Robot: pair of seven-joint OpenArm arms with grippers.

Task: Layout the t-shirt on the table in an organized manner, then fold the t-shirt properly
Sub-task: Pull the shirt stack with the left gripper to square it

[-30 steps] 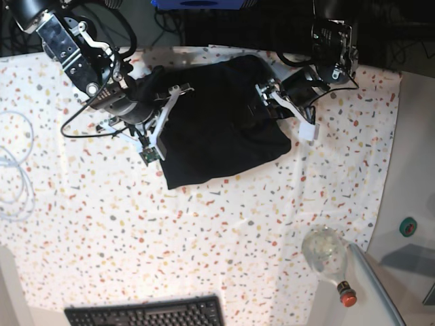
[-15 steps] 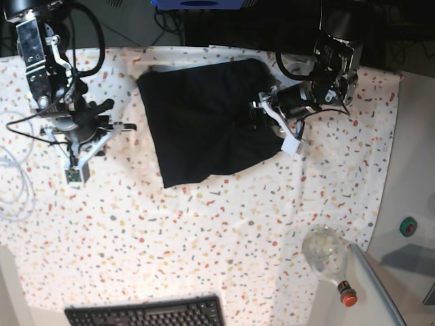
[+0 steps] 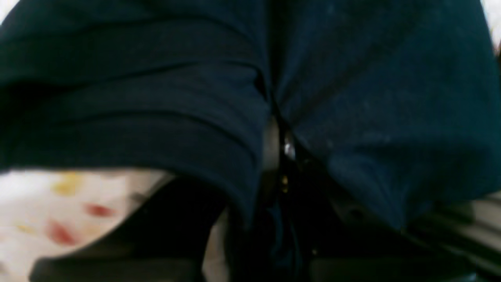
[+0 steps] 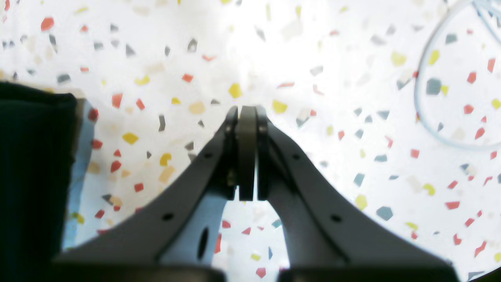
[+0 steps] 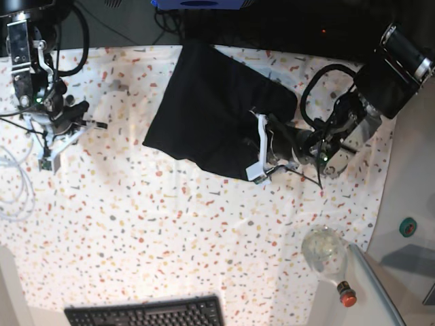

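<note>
Right now the t-shirt (image 5: pixel 214 122) lies bunched on the far middle of the table (image 5: pixel 136 224), its far edge reaching the table's far side and its near edge slanting down toward the right. On the right of the base view, the left gripper (image 5: pixel 262 146) is at the shirt's near right edge, its white camera bracket lying against the black cloth. From the left wrist camera, dark folds of the t-shirt (image 3: pixel 156 98) fill almost the whole picture and are drawn in between the jaws, so the claw is clamped on the cloth. Over at the far left of the table, the right gripper (image 5: pixel 51 153) hovers well apart from the shirt. Its own camera shows the right gripper (image 4: pixel 246 149) with its pads pressed together and nothing between them, above bare speckled cover (image 4: pixel 352 78). A pale cable (image 5: pixel 17 197) loops along the table's left edge. A black keyboard (image 5: pixel 146 312) sits at the near edge, and a glass bottle (image 5: pixel 326 255) lies near the right corner.
</note>
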